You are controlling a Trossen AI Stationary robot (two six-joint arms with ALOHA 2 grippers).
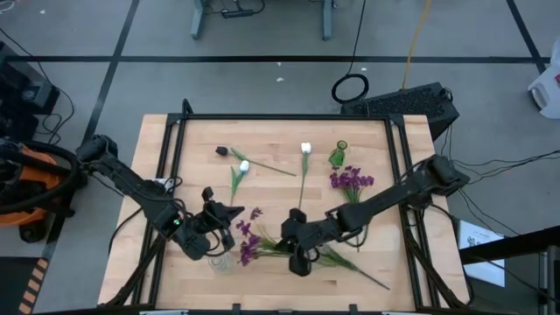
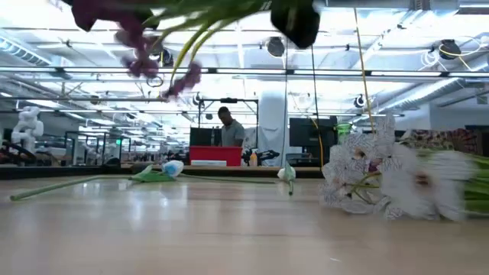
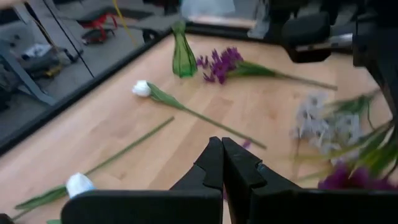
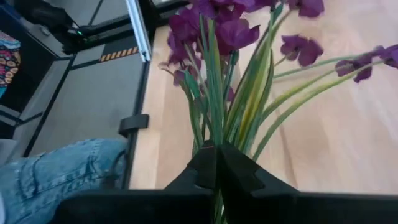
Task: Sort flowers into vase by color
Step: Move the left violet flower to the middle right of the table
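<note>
On the wooden worktop [image 1: 385, 254] no readable writing shows. Two white tulip buds [image 1: 305, 148] and two purple bunches lie there: one by the green vase [image 1: 339, 155], one (front middle) clamped by the right gripper [image 1: 300, 259] fingers. Left gripper [image 1: 229, 213], fingers clenched on nothing, hovers beside it.

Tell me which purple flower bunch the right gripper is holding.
The purple bunch clamped in the right gripper, not the one lying beside the green vase.
</note>
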